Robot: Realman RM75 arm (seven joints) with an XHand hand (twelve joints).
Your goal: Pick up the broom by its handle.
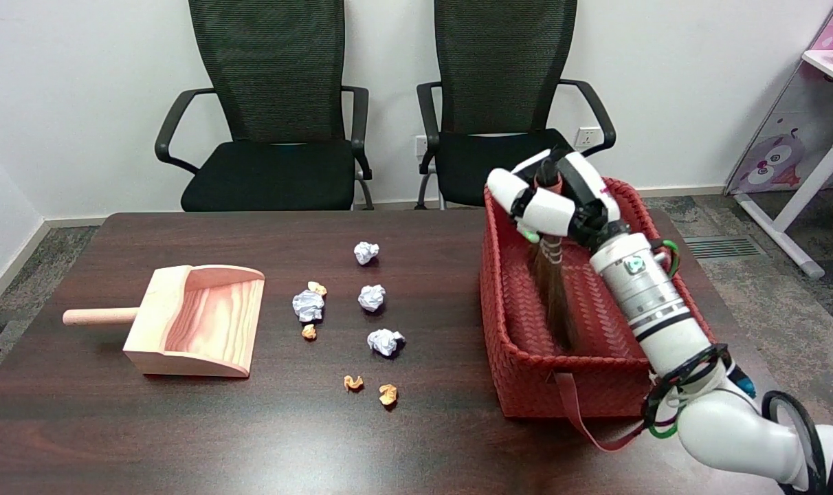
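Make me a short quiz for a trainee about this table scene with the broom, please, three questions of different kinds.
1. True or false: the broom lies flat on the table beside the dustpan.
2. Multiple choice: where are the broom's bristles? A) inside the red basket B) on a chair C) in the dustpan.
3. Fill in: the right hand has its fingers around the broom's ____.

Key:
1. False. The broom stands tilted in the red basket, far from the dustpan.
2. A.
3. Handle, at its upper end.
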